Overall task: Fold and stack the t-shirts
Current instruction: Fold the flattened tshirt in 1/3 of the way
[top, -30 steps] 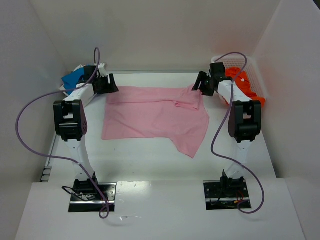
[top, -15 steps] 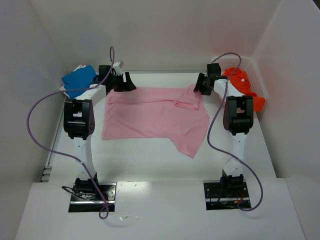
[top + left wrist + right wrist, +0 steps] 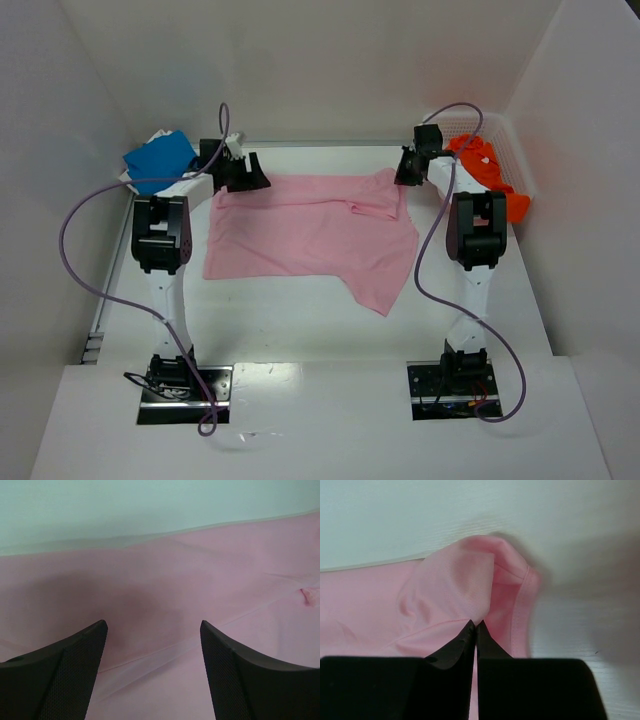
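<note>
A light pink t-shirt (image 3: 310, 225) lies spread on the white table, its lower right part hanging toward the front. My right gripper (image 3: 404, 176) is shut on the pink t-shirt's far right corner (image 3: 470, 585), which is bunched up between its fingertips (image 3: 476, 625). Over the shirt's far left corner my left gripper (image 3: 248, 180) stands open, pink cloth (image 3: 165, 590) showing between its fingers (image 3: 75, 660). A blue t-shirt (image 3: 158, 155) sits folded at the far left. An orange t-shirt (image 3: 490, 170) lies in the basket at the far right.
A white mesh basket (image 3: 505, 140) stands in the far right corner against the wall. White walls close in the table on the left, back and right. Purple cables loop from both arms.
My right gripper has closed on the pink shirt's far right corner. My left arm has swung right from the blue shirt to the pink shirt's far left corner.
</note>
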